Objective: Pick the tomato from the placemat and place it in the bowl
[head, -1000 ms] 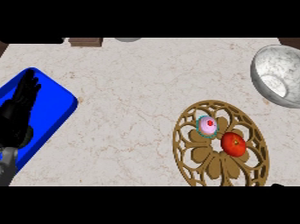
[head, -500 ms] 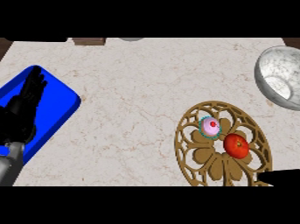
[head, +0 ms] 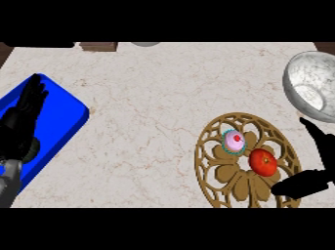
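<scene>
The tomato (head: 263, 162) lies on the round brown placemat (head: 220, 172) near the bench's (head: 156, 97) front right edge, just beside a pink cupcake (head: 234, 141). The metal bowl (head: 318, 93) stands at the right edge. The right hand (head: 321, 166) is spread, thumb and fingers apart, just right of the tomato. The left hand (head: 22, 117) rests with fingers straight over a blue tray (head: 58, 114) at the left edge. No writing shows on anything.

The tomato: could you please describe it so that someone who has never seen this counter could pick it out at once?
Find the round, brown openwork placemat at the counter's lower right, below the grey bowl. Two small things sit on it side by side. The tomato is the plain red one on the right; its neighbour, the cupcake, is pink-topped with a teal rim.
</scene>
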Robot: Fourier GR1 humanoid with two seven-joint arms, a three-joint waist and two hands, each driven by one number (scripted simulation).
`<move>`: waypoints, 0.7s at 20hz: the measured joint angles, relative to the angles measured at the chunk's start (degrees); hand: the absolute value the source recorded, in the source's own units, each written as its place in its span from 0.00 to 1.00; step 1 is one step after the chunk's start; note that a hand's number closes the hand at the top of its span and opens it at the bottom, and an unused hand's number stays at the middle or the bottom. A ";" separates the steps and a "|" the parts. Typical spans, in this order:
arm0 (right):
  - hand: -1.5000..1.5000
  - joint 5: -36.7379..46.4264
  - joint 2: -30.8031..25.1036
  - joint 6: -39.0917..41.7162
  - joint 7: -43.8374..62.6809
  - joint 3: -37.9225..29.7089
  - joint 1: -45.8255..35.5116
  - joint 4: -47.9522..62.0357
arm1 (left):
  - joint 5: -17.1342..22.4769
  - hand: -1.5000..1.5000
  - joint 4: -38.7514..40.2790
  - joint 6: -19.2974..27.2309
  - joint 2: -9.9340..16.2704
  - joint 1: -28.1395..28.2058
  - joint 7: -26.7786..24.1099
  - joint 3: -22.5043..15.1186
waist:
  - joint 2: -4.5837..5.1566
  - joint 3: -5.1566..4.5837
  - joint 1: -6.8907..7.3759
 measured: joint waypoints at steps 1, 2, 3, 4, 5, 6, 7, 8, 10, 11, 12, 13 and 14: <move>0.00 -0.40 0.11 0.37 -0.07 0.56 -0.13 1.10 | -0.14 0.50 0.07 0.09 -0.07 -0.31 0.43 0.07 | -0.03 0.00 -0.12; 0.00 -1.04 -0.15 0.84 -0.10 0.75 -0.19 1.93 | -0.37 0.50 -0.22 0.25 -0.28 0.08 0.47 -0.04 | -0.07 0.02 -0.17; 0.00 -1.06 -0.10 1.13 -0.08 1.31 -0.57 2.83 | -0.50 0.50 -0.45 0.21 -0.32 -0.14 1.00 -0.06 | -0.09 0.02 -0.26; 0.00 -0.72 -0.20 1.40 -0.07 1.93 -1.03 3.71 | -0.24 0.50 -0.59 -0.29 -0.05 -0.02 1.26 0.31 | -0.11 0.03 -0.26; 0.00 0.03 -0.20 1.51 0.19 2.62 -1.53 3.89 | -0.23 0.50 -0.34 -0.61 -0.10 0.33 0.70 0.69 | -0.14 0.04 -0.34; 0.00 1.49 -0.29 1.51 -0.04 3.43 -1.77 4.31 | -0.32 0.50 -0.37 -0.60 -0.21 0.04 1.08 0.87 | -0.16 0.03 -0.45; 0.00 2.87 -0.22 1.52 -0.52 4.08 -2.55 5.66 | -0.46 0.50 0.00 -0.68 -0.34 -0.16 1.08 1.14 | -0.16 0.04 -0.49; 0.00 3.96 -0.42 1.63 -0.58 4.46 -3.22 5.91 | -0.56 0.50 -0.01 -0.81 -0.42 -0.20 1.27 1.32 | -0.17 0.05 -0.55; 0.00 7.01 0.07 1.43 -0.63 6.01 -3.79 6.49 | -1.02 0.50 -0.56 -0.81 -0.75 0.83 0.89 1.54 | -0.23 0.05 -0.59; 0.00 7.88 0.19 1.45 -0.55 6.35 -3.63 6.28 | -1.35 0.50 -0.36 -0.76 -1.16 1.13 0.64 1.54 | -0.25 0.05 -0.71; 0.00 8.77 0.46 1.48 -0.96 6.60 -3.68 7.13 | -1.75 0.50 -0.18 -0.73 -1.57 1.17 0.34 1.54 | -0.25 0.05 -0.78; 0.00 9.87 1.13 1.28 -1.02 7.11 -3.30 7.06 | -1.76 0.50 -0.72 -1.09 -1.21 1.07 1.13 1.97 | -0.26 0.06 -0.84; 0.00 10.59 1.90 1.16 -1.35 7.18 -4.00 8.84 | -2.29 0.50 -1.31 -0.62 -1.58 0.80 1.84 1.70 | -0.25 0.07 -0.79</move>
